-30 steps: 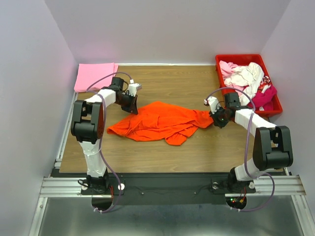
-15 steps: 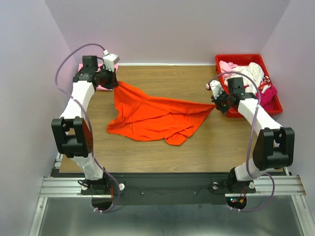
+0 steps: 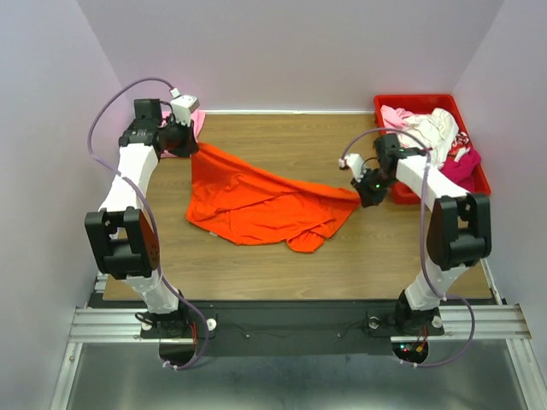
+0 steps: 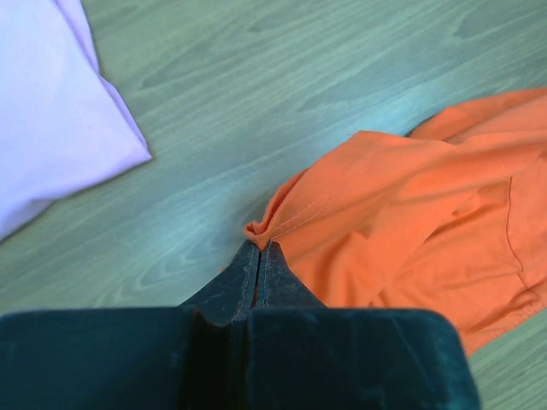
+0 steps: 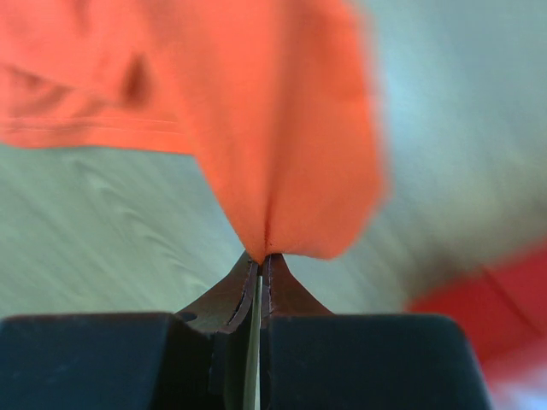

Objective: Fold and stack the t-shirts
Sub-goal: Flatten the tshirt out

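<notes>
A bright orange t-shirt (image 3: 265, 205) lies crumpled and partly stretched across the middle of the wooden table. My left gripper (image 3: 191, 147) is shut on its far left corner (image 4: 267, 231) near the back left. My right gripper (image 3: 362, 193) is shut on its right corner (image 5: 282, 154), next to the crate. A folded light pink t-shirt (image 3: 198, 121) lies at the back left corner, mostly hidden by my left arm; it also shows in the left wrist view (image 4: 51, 102). White, pink and magenta shirts (image 3: 427, 137) are piled in the crate.
A red plastic crate (image 3: 395, 190) stands at the back right beside my right arm. Purple walls close in the table on three sides. Bare wood shows in front of the orange shirt.
My left gripper carried the shirt's left corner up to the back left. My right gripper first drew its corner toward the crate, then came back left, so the cloth sags more.
</notes>
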You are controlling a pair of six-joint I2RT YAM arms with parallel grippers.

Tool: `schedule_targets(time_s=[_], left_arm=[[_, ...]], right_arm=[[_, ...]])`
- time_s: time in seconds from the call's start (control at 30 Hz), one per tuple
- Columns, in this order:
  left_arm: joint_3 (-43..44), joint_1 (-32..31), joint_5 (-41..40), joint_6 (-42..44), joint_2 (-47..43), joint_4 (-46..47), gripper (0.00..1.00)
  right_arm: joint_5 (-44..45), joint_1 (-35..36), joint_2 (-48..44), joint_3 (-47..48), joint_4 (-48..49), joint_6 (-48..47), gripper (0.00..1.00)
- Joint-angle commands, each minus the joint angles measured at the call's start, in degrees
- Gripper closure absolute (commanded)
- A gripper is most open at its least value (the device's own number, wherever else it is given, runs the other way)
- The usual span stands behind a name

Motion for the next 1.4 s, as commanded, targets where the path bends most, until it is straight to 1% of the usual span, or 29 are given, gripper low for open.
schedule_targets(time_s=[0.0, 0.07, 0.1, 0.13, 0.23, 0.27, 0.33, 0.4, 0.43, 0.53, 0.63, 0.67, 0.73, 0.77, 0.8, 0.83, 0.87, 0.9, 0.93, 1.0, 1.03, 1.1, 1.27, 1.37], left_arm=[[-1.66, 0.25, -0.42, 0.82, 2.02, 1.24, 1.0], [-1.04, 0.33, -0.51, 1.26, 3.08, 0.8, 1.0], [-0.34, 0.33, -0.51, 1.43, 4.22, 0.62, 1.0], [0.1, 0.33, -0.51, 1.52, 4.75, 0.45, 1.0], [2.03, 0.33, -0.43, 1.53, 6.77, -0.35, 1.0], [2.56, 0.33, -0.34, 1.61, 7.3, -0.69, 1.0], [3.79, 0.42, -0.42, 1.44, 8.53, -0.79, 1.0], [4.67, 0.42, -0.77, 1.52, 9.67, -0.96, 1.0], [4.93, 0.51, -0.78, 1.35, 10.03, -0.96, 1.0], [6.16, 0.6, -0.86, 1.09, 11.96, -1.49, 1.0], [6.87, 0.69, -0.86, 0.56, 13.72, -1.75, 1.0], [6.96, 0.77, -0.78, -0.05, 14.07, -1.49, 1.0], [7.13, 1.04, -0.69, -0.67, 15.48, -1.49, 1.0], [7.31, 1.21, -0.51, -1.02, 16.0, -1.58, 1.0], [7.31, 1.3, -0.51, -1.55, 16.97, -1.49, 1.0], [7.31, 1.21, -0.43, -1.81, 17.41, -1.49, 1.0], [7.4, 1.39, 0.1, -2.51, 18.2, -1.23, 1.0], [7.4, 1.39, 0.28, -2.78, 18.55, -1.14, 1.0], [7.4, 1.39, 0.37, -3.13, 18.82, -1.05, 1.0], [7.75, 1.39, 0.72, -3.66, 19.61, -0.7, 1.0], [8.01, 1.39, 0.98, -4.1, 19.7, -0.7, 1.0], [8.45, 1.39, 1.07, -4.63, 20.22, -0.7, 1.0], [9.42, 1.48, 0.81, -4.98, 20.67, -1.05, 1.0], [9.68, 1.39, 0.72, -5.07, 20.84, -1.05, 1.0]], right_arm=[[-4.36, 2.66, 5.85, 2.13, -8.41, -3.6, 0.99], [-4.36, 2.83, 8.66, 3.02, -9.3, -3.96, 0.88], [-4.19, 2.75, 9.11, 3.19, -9.21, -3.96, 0.8], [-4.18, 2.75, 9.29, 3.37, -9.21, -3.87, 0.62], [-4.36, 2.75, 8.42, 3.81, -8.43, -3.17, 0.36], [-4.45, 2.75, 8.07, 3.98, -8.16, -2.21, 0.34], [-5.76, 2.4, 6.31, 3.81, -7.2, -0.89, 0.33], [-6.2, 2.31, 4.56, 2.76, -6.05, 1.57, 0.35], [-6.29, 2.22, 2.81, 0.67, -4.39, 2.63, 0.36], [-3.5, 2.31, -1.41, -4.34, 0.52, 9.03, 0.45], [-1.64, 2.22, -4.58, -7.87, 5.62, 13.6, 0.49], [-1.03, 2.31, -7.11, -10.58, 7.03, 17.19, 0.49], [-0.41, 2.31, -10.38, -13.66, 11.59, 20.11, 0.49], [0.47, 2.48, -11.78, -16.81, 13.27, 21.95, 0.48], [1.0, 2.4, -15.37, -19.11, 15.2, 22.49, 0.47], [3.52, 2.83, -16.97, -21.22, 20.01, 23.11, 0.45], [4.33, 3.01, -20.03, -25.07, 22.32, 23.9, 0.44], [4.95, 3.27, -21.1, -26.5, 24.08, 24.25, 0.44], [6.87, 3.97, -21.99, -27.9, 27.93, 25.04, 0.44], [9.25, 5.46, -22.87, -31.33, 31.03, 26.8, 0.44], [10.57, 6.08, -23.13, -32.65, 34.09, 27.24, 0.44], [14.35, 9.41, -23.4, -35.72, 38.66, 28.38, 0.44], [19.27, 12.15, -20.33, -37.15, 42.99, 29.36, 0.44], [19.81, 12.5, -17.6, -36.71, 44.13, 29.44, 0.46]])
